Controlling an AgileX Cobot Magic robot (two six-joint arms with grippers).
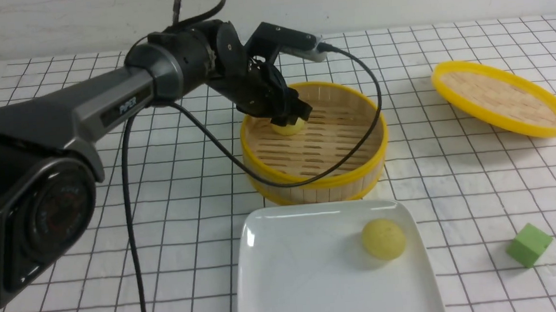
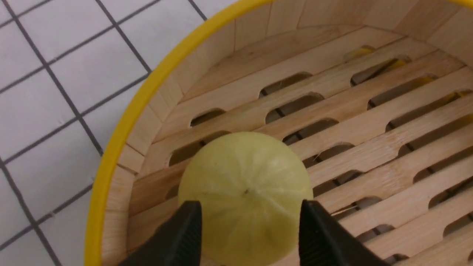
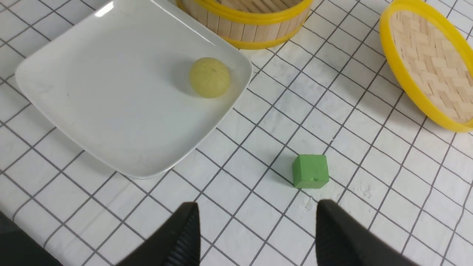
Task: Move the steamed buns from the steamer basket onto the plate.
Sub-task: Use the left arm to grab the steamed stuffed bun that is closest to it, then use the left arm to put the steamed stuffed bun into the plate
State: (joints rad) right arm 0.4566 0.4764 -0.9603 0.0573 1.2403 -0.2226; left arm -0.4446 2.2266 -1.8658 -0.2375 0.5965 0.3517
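One steamed bun [image 1: 288, 126] lies on the slatted floor at the back left of the steamer basket [image 1: 318, 182]. My left gripper [image 1: 291, 116] reaches down into the basket. In the left wrist view its black fingers [image 2: 184, 232] stand part open on both sides of this bun [image 2: 245, 184], so my left gripper [image 2: 251, 207] is not yet shut on it. A second steamed bun [image 1: 383, 239] rests on the right part of the white plate [image 1: 290, 280], in front of the basket. My right gripper [image 3: 257, 208] hovers open over bare table, with nothing between its fingers; it is outside the front view.
A green cube [image 1: 528, 245] sits on the table right of the plate, and shows just beyond the right fingertips as a green cube [image 3: 310, 171]. The shallow woven lid [image 1: 501, 98] lies tilted at the back right. The left arm's cable drapes over the basket's front rim.
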